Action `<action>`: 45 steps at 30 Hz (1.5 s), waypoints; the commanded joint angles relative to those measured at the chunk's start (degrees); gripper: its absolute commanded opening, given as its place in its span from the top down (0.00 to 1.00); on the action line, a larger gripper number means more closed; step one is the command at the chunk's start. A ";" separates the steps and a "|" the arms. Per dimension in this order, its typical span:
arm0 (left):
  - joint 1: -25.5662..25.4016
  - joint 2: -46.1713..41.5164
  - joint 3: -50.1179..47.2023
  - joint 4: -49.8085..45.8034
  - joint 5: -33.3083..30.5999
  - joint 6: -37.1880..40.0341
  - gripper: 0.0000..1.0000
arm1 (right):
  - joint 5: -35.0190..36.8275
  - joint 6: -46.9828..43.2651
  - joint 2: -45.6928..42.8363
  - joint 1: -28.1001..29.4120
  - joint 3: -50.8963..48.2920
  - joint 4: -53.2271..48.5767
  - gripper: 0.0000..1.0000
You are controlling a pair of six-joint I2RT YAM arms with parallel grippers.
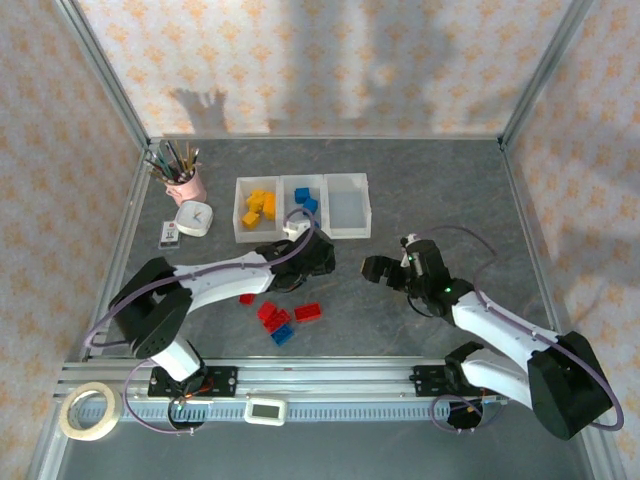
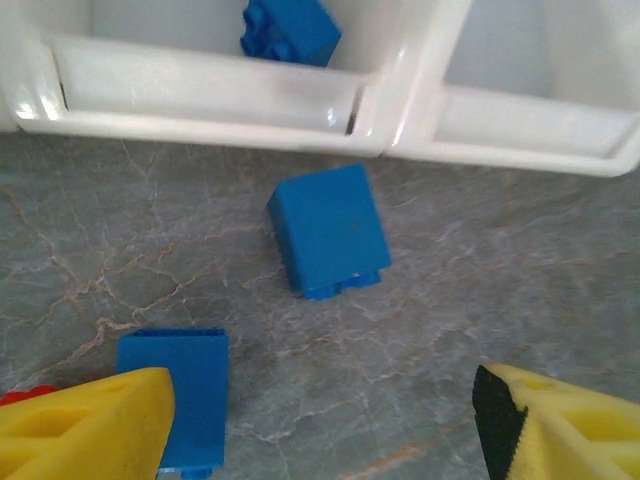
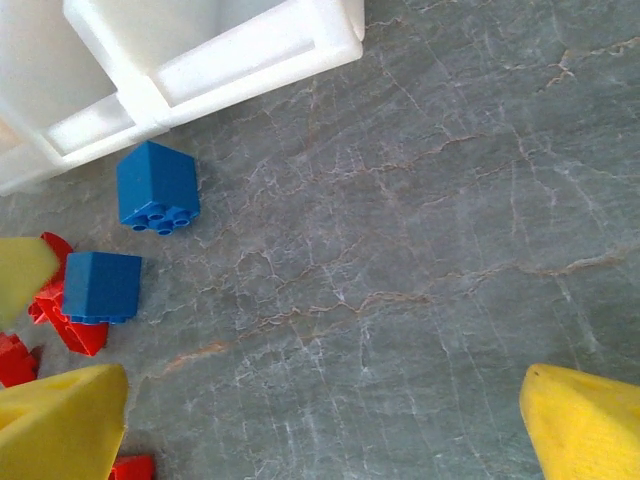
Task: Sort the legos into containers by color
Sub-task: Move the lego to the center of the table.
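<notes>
Blue legos, white containers, grey veined table, yellow fingers

Left arm: white with black joints. It bends at the elbow low on the left side, then reaches forward and in toward the middle.
Left gripper: it points down. Its two yellow fingers stand apart, one at each side. One has a black pad.
Right arm: it goes up from its base and leans forward and in toward the middle.
Right gripper: it points down, with its yellow fingers very wide apart.
Both grippers: close together near the middle, not touching.
</notes>
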 commanded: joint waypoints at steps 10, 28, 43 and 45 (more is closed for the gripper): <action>-0.40 11.39 9.27 -0.85 -8.18 0.16 0.20 | 3.17 -0.20 -0.47 -0.35 -0.64 2.09 0.00; 1.79 16.92 15.21 -3.73 -6.51 2.05 0.29 | 3.78 -0.67 0.18 -0.44 0.41 1.24 0.00; -0.52 3.35 4.84 -6.00 -7.97 -0.62 0.24 | 2.76 -0.08 2.20 -0.44 1.30 2.80 0.00; -0.30 3.20 5.30 -7.63 -10.32 -1.08 0.23 | 2.57 -0.05 2.22 -0.44 1.26 2.80 0.00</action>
